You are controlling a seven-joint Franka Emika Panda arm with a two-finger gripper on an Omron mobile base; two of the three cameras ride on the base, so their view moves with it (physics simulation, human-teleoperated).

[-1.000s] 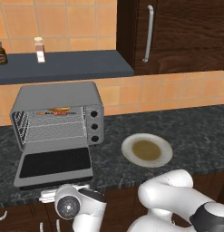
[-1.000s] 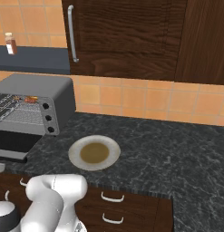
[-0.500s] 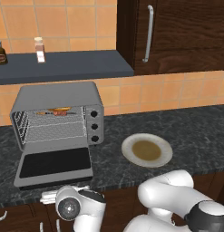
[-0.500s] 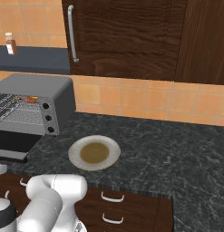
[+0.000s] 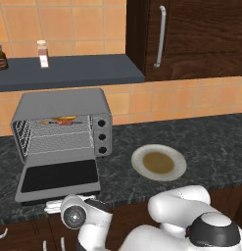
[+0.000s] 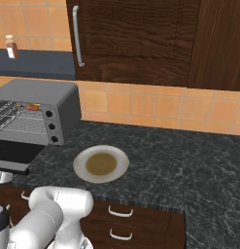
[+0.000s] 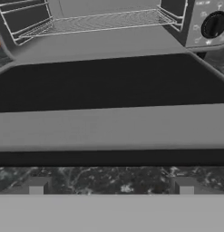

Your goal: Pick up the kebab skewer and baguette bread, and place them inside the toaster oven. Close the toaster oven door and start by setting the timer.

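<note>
the toaster oven door (image 5: 59,175) lies folded down flat on the counter (image 5: 191,137), its long axis running left to right, with the kebab skewer (image 5: 50,122) and baguette bread (image 5: 64,119) resting crosswise on the upper rack of the toaster oven (image 5: 63,125). the gripper (image 7: 111,186) sits low before the door's front edge, fingertips (image 7: 37,185) spread apart and holding nothing. compared with the earlier frame, nothing on the counter has shifted; the plate (image 5: 158,162) stays right of the oven.

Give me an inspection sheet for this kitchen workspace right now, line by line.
Surface: dark speckled counter.
Job's things: toaster oven with toaster oven door folded down flat; baguette bread and kebab skewer on the upper rack.
Clutter: plate with brown centre, right of the oven.
End effector: low by the door's front edge; fingers apart, holding nothing.
Cables: nothing seen.
Surroundings: shelf with two small bottles, dark wood cabinets, drawers below.
</note>
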